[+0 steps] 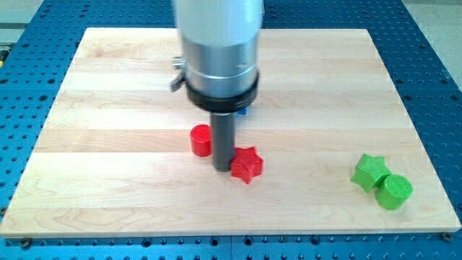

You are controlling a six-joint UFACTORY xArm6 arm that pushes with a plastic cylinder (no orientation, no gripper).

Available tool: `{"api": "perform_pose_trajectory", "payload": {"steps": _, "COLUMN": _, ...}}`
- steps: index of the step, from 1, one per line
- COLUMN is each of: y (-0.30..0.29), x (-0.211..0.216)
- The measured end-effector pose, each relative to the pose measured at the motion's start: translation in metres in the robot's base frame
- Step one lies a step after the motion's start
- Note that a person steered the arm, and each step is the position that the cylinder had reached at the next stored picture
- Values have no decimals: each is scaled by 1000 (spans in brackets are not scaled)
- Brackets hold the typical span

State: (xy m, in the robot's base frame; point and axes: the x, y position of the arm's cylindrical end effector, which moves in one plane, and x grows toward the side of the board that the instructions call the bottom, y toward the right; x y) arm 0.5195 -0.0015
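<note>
My tip [222,169] rests on the wooden board [108,144] near the middle of the view. It sits between two red blocks and looks to touch both. The red cylinder [200,140] stands just to its upper left. The red star [247,165] lies right against it on the right. A blue block [242,110] peeks out behind the arm's silver body [220,50], mostly hidden, so its shape cannot be made out.
A green star [369,172] and a green cylinder [394,191] sit touching each other near the board's lower right corner. A blue perforated table [433,87] surrounds the board on all sides.
</note>
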Motion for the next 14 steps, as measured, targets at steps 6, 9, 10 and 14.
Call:
{"api": "perform_pose_trajectory", "payload": {"steps": 6, "y": -187, "x": -110}}
{"api": "perform_pose_trajectory", "payload": {"steps": 9, "y": -158, "x": -186}}
{"api": "perform_pose_trajectory", "payload": {"steps": 10, "y": -160, "x": -246}}
{"api": "perform_pose_trajectory", "payload": {"steps": 14, "y": -188, "x": -270}}
